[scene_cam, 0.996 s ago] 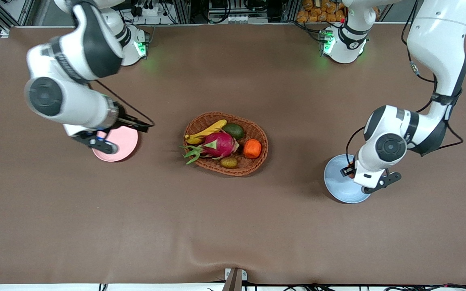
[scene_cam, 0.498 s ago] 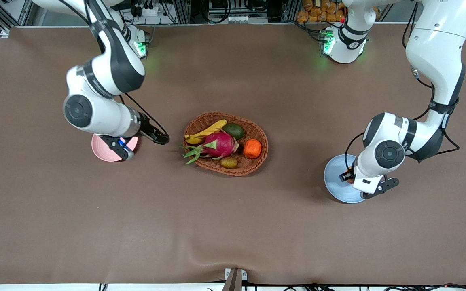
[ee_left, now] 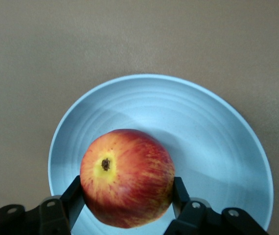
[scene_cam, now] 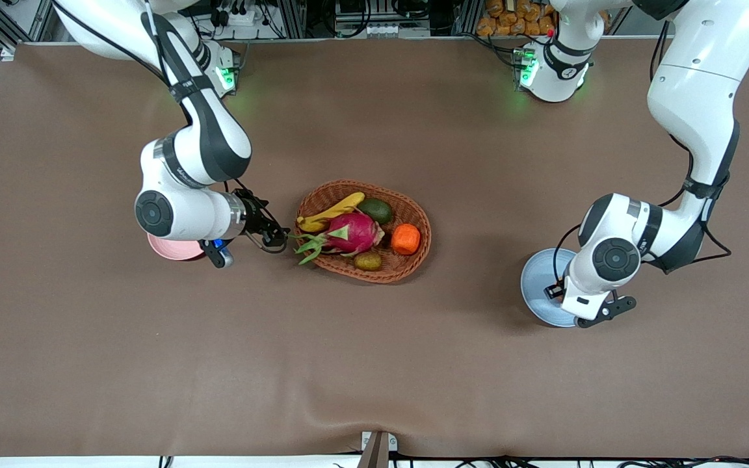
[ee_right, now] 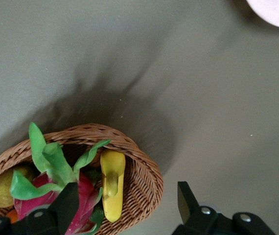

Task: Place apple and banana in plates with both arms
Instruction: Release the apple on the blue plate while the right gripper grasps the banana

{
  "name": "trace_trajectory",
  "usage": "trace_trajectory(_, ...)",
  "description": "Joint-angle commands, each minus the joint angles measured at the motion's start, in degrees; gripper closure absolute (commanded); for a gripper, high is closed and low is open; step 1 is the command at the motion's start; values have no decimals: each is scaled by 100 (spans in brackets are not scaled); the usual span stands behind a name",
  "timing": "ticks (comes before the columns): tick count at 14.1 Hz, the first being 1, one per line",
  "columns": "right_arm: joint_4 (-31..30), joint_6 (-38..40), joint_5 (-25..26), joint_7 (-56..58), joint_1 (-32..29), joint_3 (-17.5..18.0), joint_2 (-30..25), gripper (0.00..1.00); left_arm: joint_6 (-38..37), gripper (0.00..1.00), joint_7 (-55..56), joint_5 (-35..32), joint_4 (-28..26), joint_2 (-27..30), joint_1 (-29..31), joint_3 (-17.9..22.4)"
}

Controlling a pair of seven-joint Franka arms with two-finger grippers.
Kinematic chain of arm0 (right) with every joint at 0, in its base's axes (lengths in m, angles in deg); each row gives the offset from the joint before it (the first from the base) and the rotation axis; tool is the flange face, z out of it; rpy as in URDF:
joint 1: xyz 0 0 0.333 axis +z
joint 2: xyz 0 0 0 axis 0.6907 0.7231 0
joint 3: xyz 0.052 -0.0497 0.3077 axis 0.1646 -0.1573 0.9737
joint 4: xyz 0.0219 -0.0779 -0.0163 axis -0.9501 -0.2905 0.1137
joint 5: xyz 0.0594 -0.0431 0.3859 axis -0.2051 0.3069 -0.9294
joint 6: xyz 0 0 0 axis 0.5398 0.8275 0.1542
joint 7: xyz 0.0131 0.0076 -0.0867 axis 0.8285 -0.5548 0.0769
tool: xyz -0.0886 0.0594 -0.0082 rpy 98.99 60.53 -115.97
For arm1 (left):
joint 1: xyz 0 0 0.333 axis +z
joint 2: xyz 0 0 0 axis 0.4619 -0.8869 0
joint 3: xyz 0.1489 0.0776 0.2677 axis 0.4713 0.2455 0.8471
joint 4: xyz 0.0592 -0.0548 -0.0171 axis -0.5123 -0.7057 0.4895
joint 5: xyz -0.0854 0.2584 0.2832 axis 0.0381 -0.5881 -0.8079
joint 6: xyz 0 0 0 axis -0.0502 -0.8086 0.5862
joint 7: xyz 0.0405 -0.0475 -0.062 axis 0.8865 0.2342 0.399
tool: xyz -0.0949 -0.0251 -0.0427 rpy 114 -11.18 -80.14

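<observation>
Front view, from the right arm's end across: the pink plate [scene_cam: 170, 250] is mostly hidden under the right arm's wrist and looks empty. The right gripper [scene_cam: 275, 237] sits just beside the wicker basket [scene_cam: 413, 214] rim at that end, jaws spread wide, holding nothing. In the basket: the banana [scene_cam: 331, 212] against the rim away from the front camera, with a dragon fruit [scene_cam: 350, 233], avocado [scene_cam: 376, 210], orange [scene_cam: 406, 239] and a small brownish fruit [scene_cam: 368, 261]. Toward the left arm's end, the blue plate [scene_cam: 537, 279] is on the worktop, with the left arm's wrist over it.

Step in hand, as I judge it: the apple is at its plate and about to be released; the banana pick is only being approached. Next, the left jaws need to open to drop the apple, and the right gripper needs to move in over the basket rim and line its jaws across the banana, clear of the dragon fruit leaves.

The left wrist view shows what the front view hides: the left gripper [ee_left: 127, 208] clamped on the apple [ee_left: 127, 177], just over the blue plate's middle; touching or not, I cannot tell. The right wrist view shows the banana's tip lying tight against the dragon fruit's green leaves, and the open jaws still off the basket.
</observation>
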Motion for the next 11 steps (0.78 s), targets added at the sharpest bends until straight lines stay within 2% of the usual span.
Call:
trace_trajectory(1, 21, -111, -126, -118, 138, -45, 51, 25, -26, 0, 64, -202, 152, -50, -15, 13)
trace_trajectory(5, 21, -225, -257, -118, 173, -45, 112, 39, -87, 0, 72, -176, 257, 152, 3, -14)
trace_trajectory(9, 21, -383, -257, -187, 340, -45, 191, 40, -297, 0, 46, -123, 248, 424, -6, -75)
trace_trajectory(11, 21, -462, -249, -267, 410, -45, 235, 43, -604, 0, 37, -105, 257, 652, 55, -276)
